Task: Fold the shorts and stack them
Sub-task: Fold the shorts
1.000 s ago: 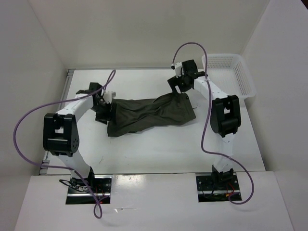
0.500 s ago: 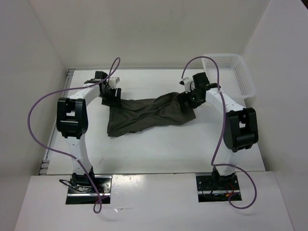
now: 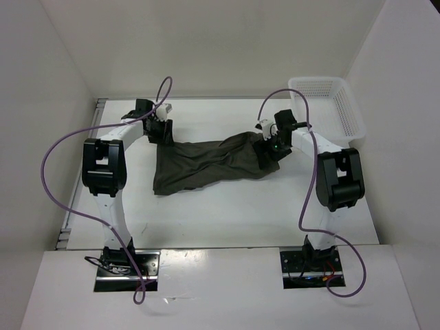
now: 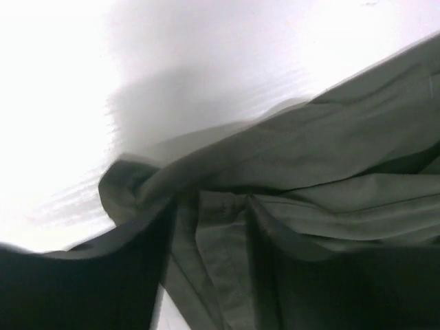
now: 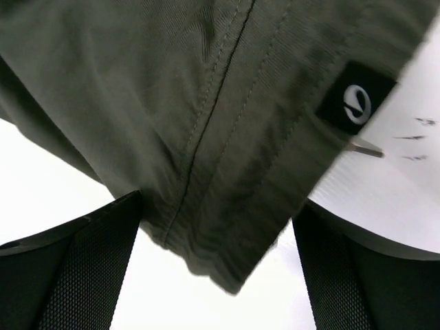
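Observation:
The dark olive shorts lie stretched out and wrinkled across the middle of the white table. My left gripper is at their far left corner. In the left wrist view the left gripper has its fingers drawn in on a bunched fold of the shorts. My right gripper is over the right end. In the right wrist view the right gripper is open, its fingers wide on each side of a hem corner of the shorts.
A white mesh basket stands at the far right corner of the table. White walls close in the table on the left, back and right. A black label with a white logo sits on the shorts' hem.
My left gripper has moved away from me to the far left corner of the shorts. My right gripper has come down onto the shorts' right end. The shorts have hardly shifted.

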`<state>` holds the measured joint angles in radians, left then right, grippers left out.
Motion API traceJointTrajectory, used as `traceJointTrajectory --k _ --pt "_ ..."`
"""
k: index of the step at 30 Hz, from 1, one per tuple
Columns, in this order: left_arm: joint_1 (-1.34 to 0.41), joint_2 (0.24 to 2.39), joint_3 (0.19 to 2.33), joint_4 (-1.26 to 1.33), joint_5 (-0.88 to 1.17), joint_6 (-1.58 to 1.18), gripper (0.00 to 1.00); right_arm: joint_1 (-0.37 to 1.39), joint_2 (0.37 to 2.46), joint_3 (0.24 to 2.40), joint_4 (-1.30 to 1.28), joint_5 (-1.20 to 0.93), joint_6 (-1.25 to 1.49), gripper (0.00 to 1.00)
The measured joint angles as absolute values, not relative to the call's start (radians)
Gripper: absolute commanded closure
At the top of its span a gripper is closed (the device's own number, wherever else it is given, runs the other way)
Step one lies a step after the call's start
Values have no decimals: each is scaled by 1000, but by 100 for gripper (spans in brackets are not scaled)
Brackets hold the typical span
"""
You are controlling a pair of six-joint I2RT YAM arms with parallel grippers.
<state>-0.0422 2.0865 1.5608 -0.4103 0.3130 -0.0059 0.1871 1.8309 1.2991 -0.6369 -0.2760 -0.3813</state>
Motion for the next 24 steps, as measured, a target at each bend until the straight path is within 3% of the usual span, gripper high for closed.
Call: traceJointTrajectory --k 3,9,13,14,24 --pt "-42 2094 1561 -400 325 -6 66 187 1859 1299 -637 -282 -384 11" --pt "-42 2100 1561 -411 349 -5 83 187 1879 1299 -636 -298 -379 19" --pt "-41 2100 1560 -423 361 -4 99 187 1894 1299 -636 -305 -373 30" --pt "-41 2100 1560 -424 364 -5 100 187 1898 1299 -635 -305 -371 37" --pt "-26 2098 1561 -426 378 -4 100 187 1912 1299 -630 -306 -358 76"
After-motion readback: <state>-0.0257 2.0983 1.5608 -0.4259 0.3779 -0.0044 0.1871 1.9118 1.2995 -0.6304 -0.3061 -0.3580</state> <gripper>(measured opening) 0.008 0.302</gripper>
